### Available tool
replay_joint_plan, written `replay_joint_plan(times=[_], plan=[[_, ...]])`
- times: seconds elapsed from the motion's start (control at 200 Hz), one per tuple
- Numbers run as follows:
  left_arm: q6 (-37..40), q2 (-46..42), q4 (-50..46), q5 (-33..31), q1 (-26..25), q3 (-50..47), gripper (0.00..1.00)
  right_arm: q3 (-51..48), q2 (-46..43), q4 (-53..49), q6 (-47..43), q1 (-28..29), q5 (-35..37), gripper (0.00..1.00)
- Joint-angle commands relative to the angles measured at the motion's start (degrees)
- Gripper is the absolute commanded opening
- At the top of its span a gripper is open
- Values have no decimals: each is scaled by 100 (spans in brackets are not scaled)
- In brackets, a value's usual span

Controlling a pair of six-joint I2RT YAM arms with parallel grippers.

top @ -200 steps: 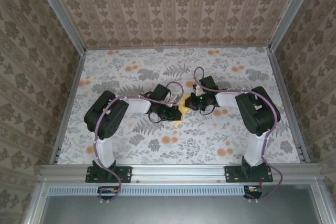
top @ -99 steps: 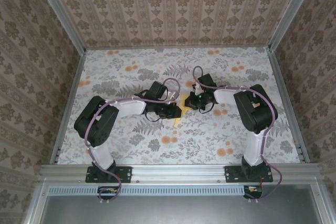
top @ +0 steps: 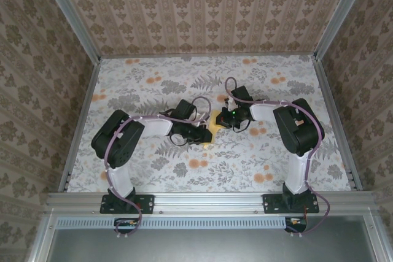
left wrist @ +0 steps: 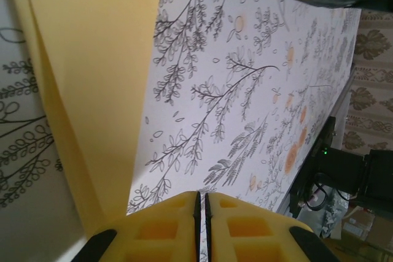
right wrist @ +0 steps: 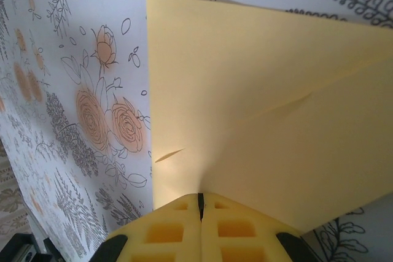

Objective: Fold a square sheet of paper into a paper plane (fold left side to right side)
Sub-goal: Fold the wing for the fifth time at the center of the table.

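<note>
Mid-counter [top: 245, 157], the square sheet of paper [right wrist: 245, 90] lies between both arms, doubled over with a diagonal crease. It is no slim dart yet, so further folds appear outstanding.

Left pincer [left wrist: 201, 204]: pads slightly apart beside the sheet.

Right pincer [right wrist: 200, 204]: closed at the fold's edge.

Both crowd the sheet. Beyond lie printed orange flowers [top: 150, 80].

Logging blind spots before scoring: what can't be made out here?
- Left wrist view: the paper runs off the top edge; whether the left claw pinches it is unclear.
- Right wrist view: the paper runs off the right edge; the shut right claw hides whether it pinches the sheet.
- Top view: both claws cover most of the paper; its folds are too small to read.
</note>
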Motion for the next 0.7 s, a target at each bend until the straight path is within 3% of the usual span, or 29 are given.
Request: replay_joint_plan(times=[0.0, 0.695], plan=[[-54, 71, 6, -56, 1, -111, 13, 23, 173, -490, -90, -3, 372, 0], [-173, -96, 352, -79, 59, -397, 14, 67, 190, -663, -205, 1, 485, 0]])
